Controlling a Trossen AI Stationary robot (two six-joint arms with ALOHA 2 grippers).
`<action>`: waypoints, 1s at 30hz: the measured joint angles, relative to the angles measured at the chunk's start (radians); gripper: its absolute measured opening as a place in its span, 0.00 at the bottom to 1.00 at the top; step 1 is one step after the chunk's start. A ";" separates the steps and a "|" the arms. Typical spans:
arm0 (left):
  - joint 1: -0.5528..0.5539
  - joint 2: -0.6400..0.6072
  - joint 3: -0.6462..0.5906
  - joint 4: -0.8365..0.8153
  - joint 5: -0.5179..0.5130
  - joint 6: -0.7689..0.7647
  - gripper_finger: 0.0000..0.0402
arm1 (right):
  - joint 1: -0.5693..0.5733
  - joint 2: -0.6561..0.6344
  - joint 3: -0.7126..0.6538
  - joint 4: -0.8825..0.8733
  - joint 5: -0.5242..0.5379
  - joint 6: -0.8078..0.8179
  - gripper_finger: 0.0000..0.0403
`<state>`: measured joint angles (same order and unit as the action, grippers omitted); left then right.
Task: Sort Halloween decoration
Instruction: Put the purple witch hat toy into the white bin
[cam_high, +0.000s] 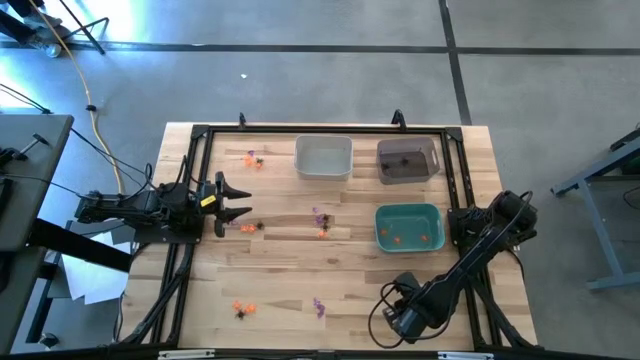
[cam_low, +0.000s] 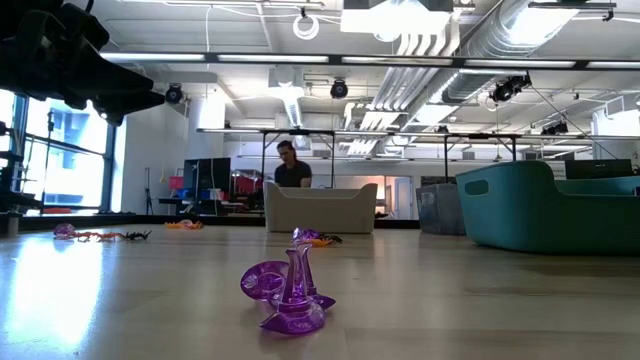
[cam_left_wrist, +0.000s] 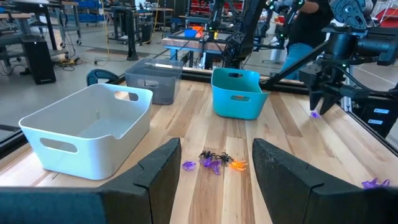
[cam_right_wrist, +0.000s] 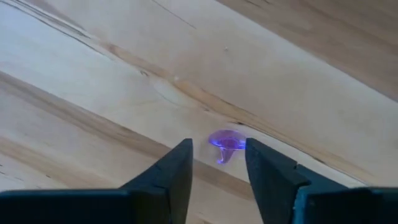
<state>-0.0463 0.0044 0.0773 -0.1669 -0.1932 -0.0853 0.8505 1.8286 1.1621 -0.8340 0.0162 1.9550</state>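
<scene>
Table (cam_high: 280, 275) carries three bins — white bin (cam_high: 323, 157), dark bin (cam_high: 407, 160), teal bin (cam_high: 409, 226). Left gripper (cam_high: 240, 201) waits at the left edge, fingers spread. Right gripper (cam_right_wrist: 216, 167), fingers parted, straddles a purple trinket (cam_right_wrist: 226, 142) lying on the table. Other trinkets (cam_high: 320, 221) lie scattered mid-table.

A pale wooden desk (cam_high: 290, 275) carried three bins, all well apart from both sets of jaws. A white bin (cam_high: 323, 157) and a dark grey bin (cam_high: 408, 160) stood side by side at the far edge, beyond both jaws. A teal bin (cam_high: 409, 226) sat nearer the right jaws. A person (cam_low: 291, 166) stood in the room past the desk. A yellow cable (cam_high: 92, 112) lay on the grey floor.
</scene>
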 joint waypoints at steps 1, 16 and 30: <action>0.000 0.000 0.000 0.000 0.000 0.000 0.46 | 0.000 0.000 -0.003 0.005 0.000 0.000 0.38; 0.000 0.000 0.000 0.000 0.000 0.000 0.46 | -0.001 -0.007 -0.132 0.181 -0.011 0.008 0.38; 0.000 0.000 0.000 0.000 0.000 0.000 0.46 | -0.002 -0.004 -0.134 0.188 -0.015 0.012 0.01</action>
<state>-0.0465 0.0044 0.0776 -0.1665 -0.1932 -0.0853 0.8486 1.8248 1.0279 -0.6455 0.0008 1.9666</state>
